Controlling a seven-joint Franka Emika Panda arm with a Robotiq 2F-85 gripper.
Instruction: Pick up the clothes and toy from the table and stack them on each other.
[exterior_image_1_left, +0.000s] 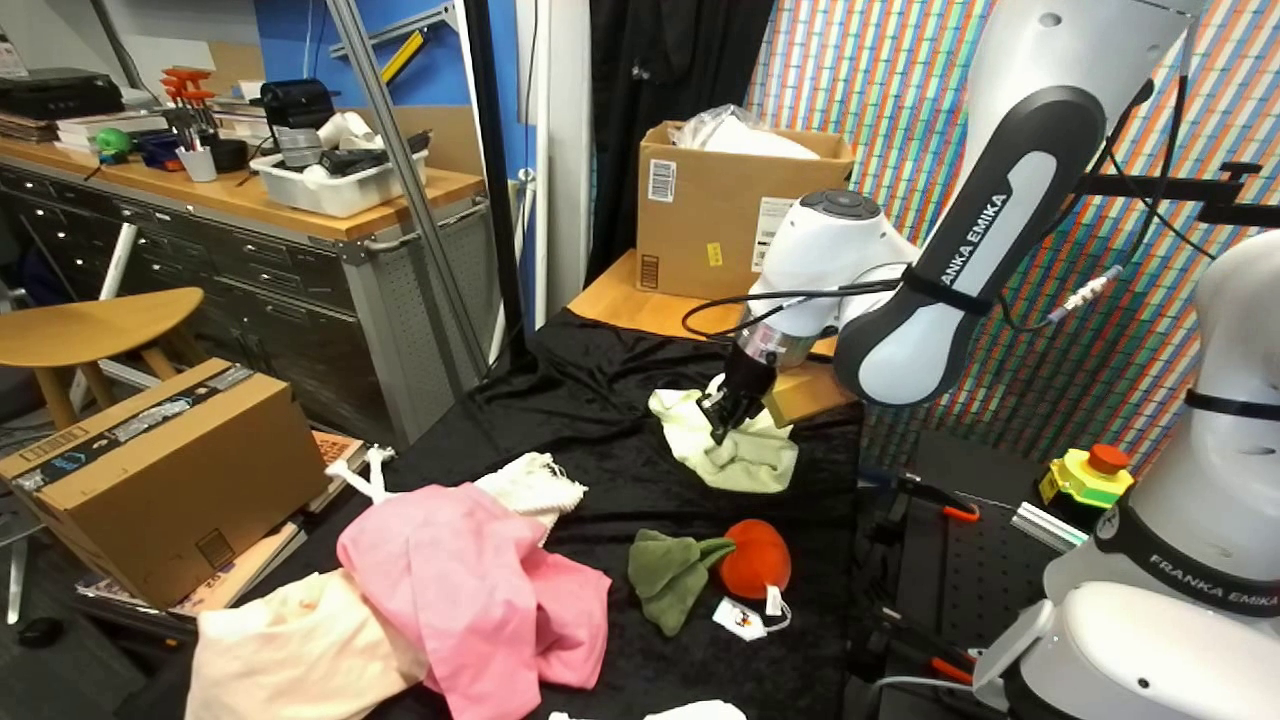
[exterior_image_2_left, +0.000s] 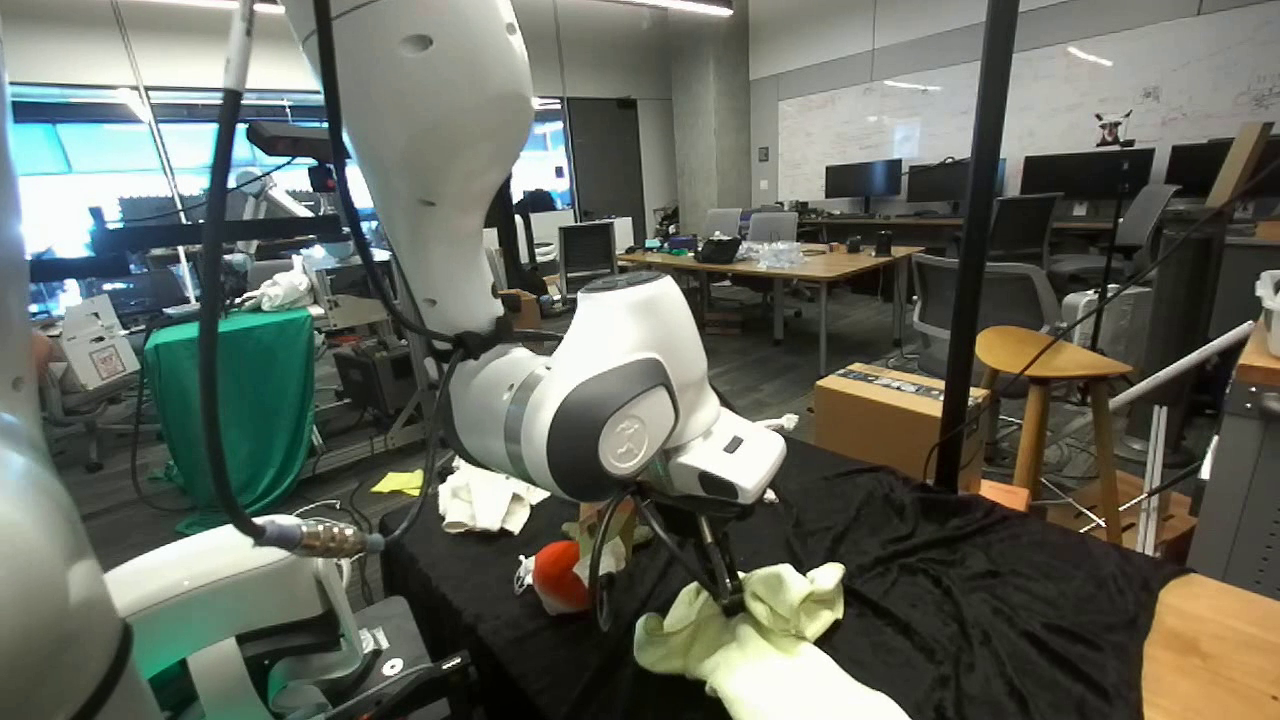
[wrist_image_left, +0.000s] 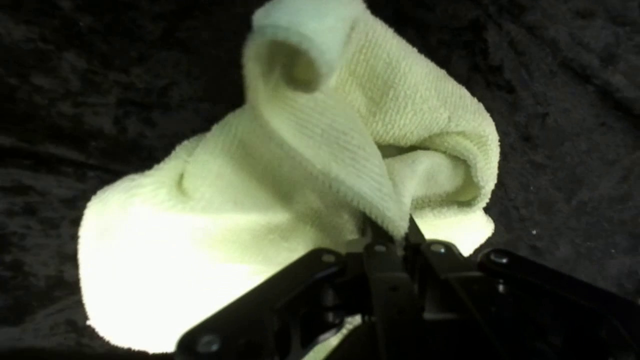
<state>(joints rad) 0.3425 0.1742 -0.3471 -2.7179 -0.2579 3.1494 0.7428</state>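
Clock hrs are as in an ext. view, w/ the claw (wrist_image_left: 394, 235) at centre & 12 at top. At left, approx. 8 o'clock & well apart from the claw, the pink cloth (exterior_image_1_left: 470, 595) lies over part of the peach cloth (exterior_image_1_left: 300, 650): prob. the stack to aim for. The leaf piece (exterior_image_1_left: 665, 585) is near, btwn 6 & 7. At centre the claw pinches a thin fold of the lime cloth (wrist_image_left: 295, 175); the rest of it looks to lie on the table (exterior_image_1_left: 590, 390). The toy (exterior_image_1_left: 757, 560) sits just before 6.

Best now: lift slowly, straight up, b/c it's a small bite & may slip; get the hem clear of the table; swing to 8 o'clock; touch the trailing end down on the pink cloth first & let go low so it doesn't bunch. A dragging hem could nudge the leaf piece. The toy prob. goes on last: being round, it may roll off a soft heap.

Peach cloth: smooth, looks thin, small gathers at its top. Pink cloth: soft, matte, broad folds. Fringed cloth (exterior_image_1_left: 533, 487): off-white, tasselled, partly hidden behind or under the pink. Leaf piece: olive, puffy, pointed lobes, narrowing to a stem that touches the toy; can't tell if joined. Lime cloth: ribbed towelling, curled into hollows at 12 & 3 o'clock in the wrist view, its lower left lost in glare. Toy: round red plush w/ a white tag (exterior_image_1_left: 740, 619). Table: black, velvety, creased.
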